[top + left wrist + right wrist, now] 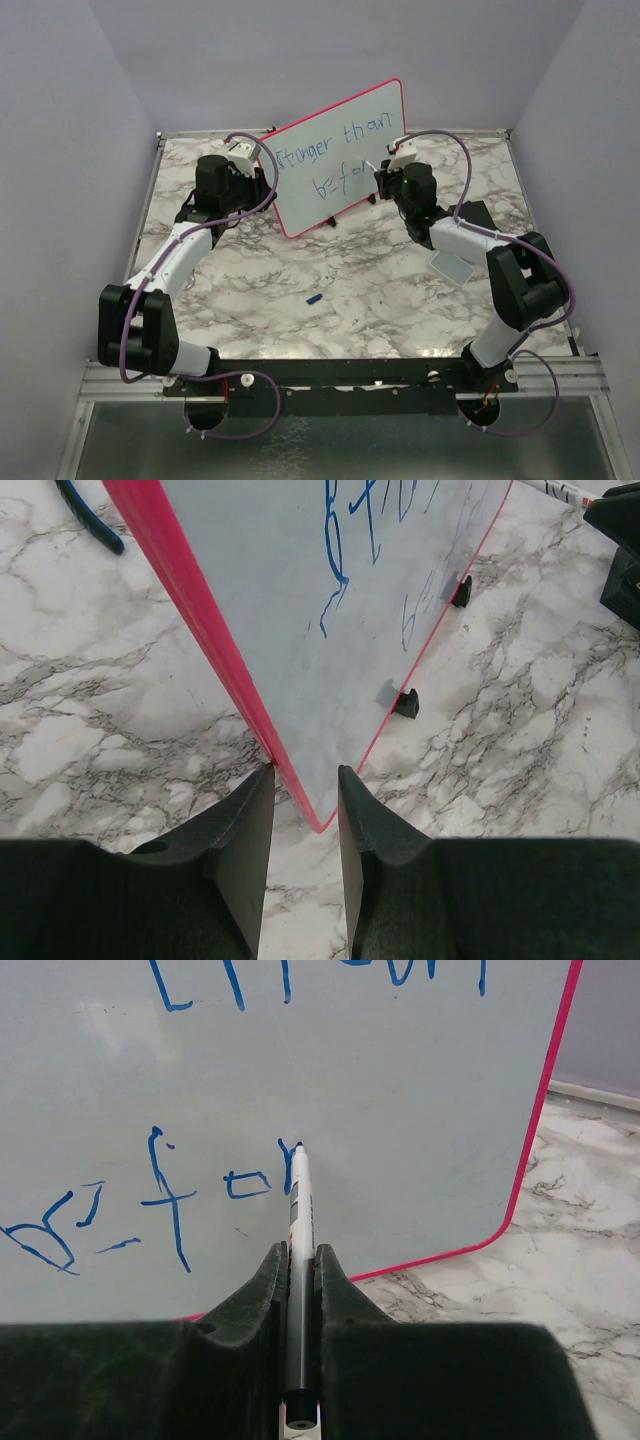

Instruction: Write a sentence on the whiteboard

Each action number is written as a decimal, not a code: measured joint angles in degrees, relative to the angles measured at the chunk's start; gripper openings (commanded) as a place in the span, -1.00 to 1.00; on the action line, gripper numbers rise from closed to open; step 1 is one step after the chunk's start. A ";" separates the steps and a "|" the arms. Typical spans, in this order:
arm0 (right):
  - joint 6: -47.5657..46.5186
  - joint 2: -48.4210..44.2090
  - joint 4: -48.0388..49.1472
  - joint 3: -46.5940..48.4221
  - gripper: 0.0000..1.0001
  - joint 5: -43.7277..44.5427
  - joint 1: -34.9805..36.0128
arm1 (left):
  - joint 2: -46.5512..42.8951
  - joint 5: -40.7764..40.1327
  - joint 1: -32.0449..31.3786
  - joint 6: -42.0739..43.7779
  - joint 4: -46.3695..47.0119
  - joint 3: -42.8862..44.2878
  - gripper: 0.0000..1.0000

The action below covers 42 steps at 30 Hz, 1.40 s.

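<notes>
Blue sentence (312, 155), pink-framed whiteboard (305, 205), grey-veined marble table (350, 270)

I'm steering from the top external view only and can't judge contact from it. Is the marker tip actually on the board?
Observer: Yes, the marker tip touches the whiteboard just right of the second row's "o".
Operator: Is the right pincer holding it firmly?
Observer: The right pincer is shut on the marker's barrel.
Operator: And the left?
Observer: The left pincer clamps the whiteboard's rounded corner, across its pink frame.
</notes>
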 measured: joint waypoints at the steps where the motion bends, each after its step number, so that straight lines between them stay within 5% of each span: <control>1: 0.00 0.00 0.00 0.09 -0.99 0.15 0.00 | -0.02 0.00 0.00 0.00 -0.02 0.00 -0.35; 42: 0.04 -2.01 0.02 -2.05 -0.99 1.46 -1.49 | -0.17 0.00 -0.04 0.00 0.00 -0.02 -0.34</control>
